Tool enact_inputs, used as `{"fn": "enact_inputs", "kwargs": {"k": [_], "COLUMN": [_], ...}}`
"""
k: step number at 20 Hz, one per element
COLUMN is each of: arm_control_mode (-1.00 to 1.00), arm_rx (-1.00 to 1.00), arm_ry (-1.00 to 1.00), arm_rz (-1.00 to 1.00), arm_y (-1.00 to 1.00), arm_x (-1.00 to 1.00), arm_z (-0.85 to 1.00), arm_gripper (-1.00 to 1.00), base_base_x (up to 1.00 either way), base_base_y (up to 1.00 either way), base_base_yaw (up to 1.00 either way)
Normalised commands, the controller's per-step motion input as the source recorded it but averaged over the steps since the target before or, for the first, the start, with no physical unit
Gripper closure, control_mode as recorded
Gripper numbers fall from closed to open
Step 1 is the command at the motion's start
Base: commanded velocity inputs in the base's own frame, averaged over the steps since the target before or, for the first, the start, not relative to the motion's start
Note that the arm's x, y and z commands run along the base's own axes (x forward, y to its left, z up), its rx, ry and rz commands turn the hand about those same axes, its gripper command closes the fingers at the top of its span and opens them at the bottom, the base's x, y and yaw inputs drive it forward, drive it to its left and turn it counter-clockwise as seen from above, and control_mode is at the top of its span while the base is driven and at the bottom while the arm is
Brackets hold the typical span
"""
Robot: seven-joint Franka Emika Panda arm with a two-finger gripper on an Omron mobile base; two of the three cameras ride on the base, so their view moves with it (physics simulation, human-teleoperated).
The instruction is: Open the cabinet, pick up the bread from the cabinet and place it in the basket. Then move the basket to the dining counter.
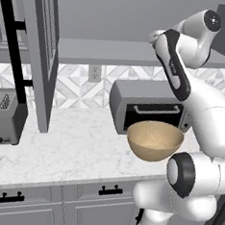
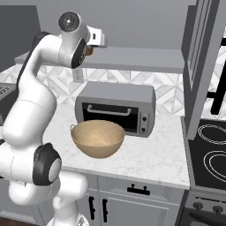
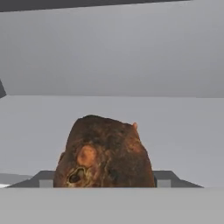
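The bread [image 3: 104,153], a brown crusty lump, sits between my gripper's [image 3: 104,181] two fingers, which press against its sides inside the grey cabinet [image 3: 113,57]. From the right base view the gripper [image 2: 90,49] holds the bread [image 2: 89,51] at the cabinet's open front, level with its bottom shelf [image 2: 132,59]. The cabinet door [image 1: 42,55] with its black bar handle [image 1: 14,48] stands swung open. The tan basket [image 1: 154,140] [image 2: 98,137] rests on the marble counter [image 1: 72,149] below my hand. The dining counter is out of view.
A grey toaster oven [image 1: 144,105] [image 2: 117,108] stands right behind the basket. A toaster [image 1: 5,117] sits at the counter's left end. A black stove top [image 2: 212,154] lies to the right, beneath another open cabinet door [image 2: 201,66].
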Motion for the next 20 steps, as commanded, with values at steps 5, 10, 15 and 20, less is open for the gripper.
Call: {"fn": "enact_inputs", "kwargs": {"k": [5,10,15,20], "arm_control_mode": [-1.00,-1.00,-1.00,-1.00], "arm_rx": [0.00,0.00,0.00,0.00], "arm_ry": [0.02,0.13,0.30,0.33], "arm_rz": [0.00,-0.02,-0.05,-0.01], "arm_y": [0.00,-0.13,-0.08,-0.32], "arm_x": [-1.00,-1.00,-1.00,-0.90], "arm_z": [0.02,-0.12,-0.57,-0.49], "arm_gripper": [1.00,1.00,1.00,1.00], "base_base_x": [0.00,0.00,0.00,0.00], "base_base_y": [0.00,0.00,0.00,0.00], "base_base_yaw": [0.00,0.00,0.00,0.00]}}
